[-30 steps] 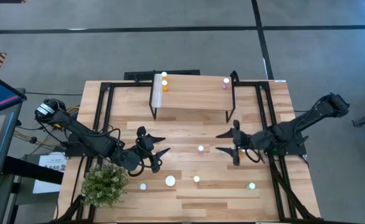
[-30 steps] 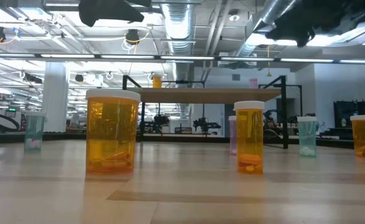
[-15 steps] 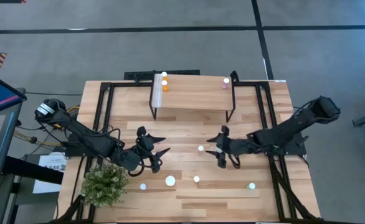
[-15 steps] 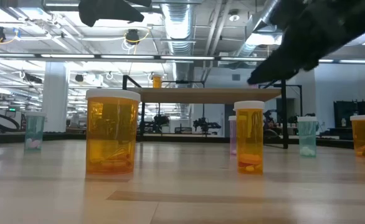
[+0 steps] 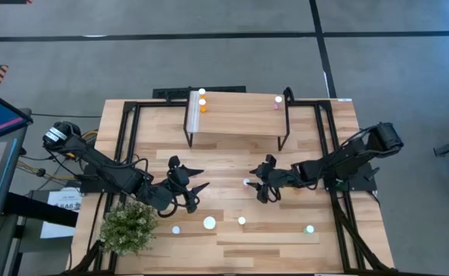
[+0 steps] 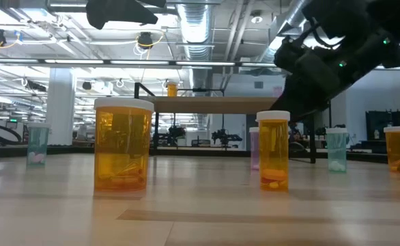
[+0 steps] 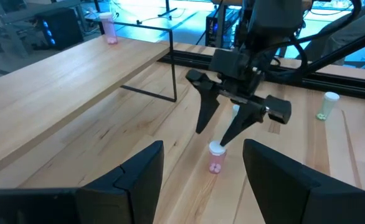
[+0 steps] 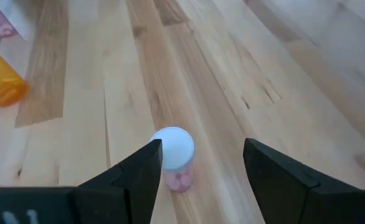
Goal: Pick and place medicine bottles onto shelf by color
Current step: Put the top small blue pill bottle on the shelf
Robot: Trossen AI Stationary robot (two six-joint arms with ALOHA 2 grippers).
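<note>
One pink bottle [image 8: 175,162] half hidden behind right fingers [image 8: 132,180].

Tabletop [image 5: 232,238]: pale wood planks with darker streaks of grain.
Shelf [image 5: 238,115]: light wood top, thin black legs.
Large bottle [image 6: 122,145]: clear amber-orange body, white cap, orange pills at the bottom.
Second orange bottle [image 6: 274,151]: same amber, white cap.
Pink bottle [image 8: 175,158]: translucent pink body with pink pills, plain white round cap.
Pale green bottles [image 6: 37,144]: see-through greenish body, white contents.
Bottles on the shelf: two orange [image 5: 203,106], one pink [image 5: 277,104], all white-capped.
Right gripper [image 5: 257,184] and left gripper [image 5: 196,186]: matt black.
Plant [image 5: 128,228]: yellowish green foliage.
Floor [image 5: 209,54]: grey with dark lines.
</note>
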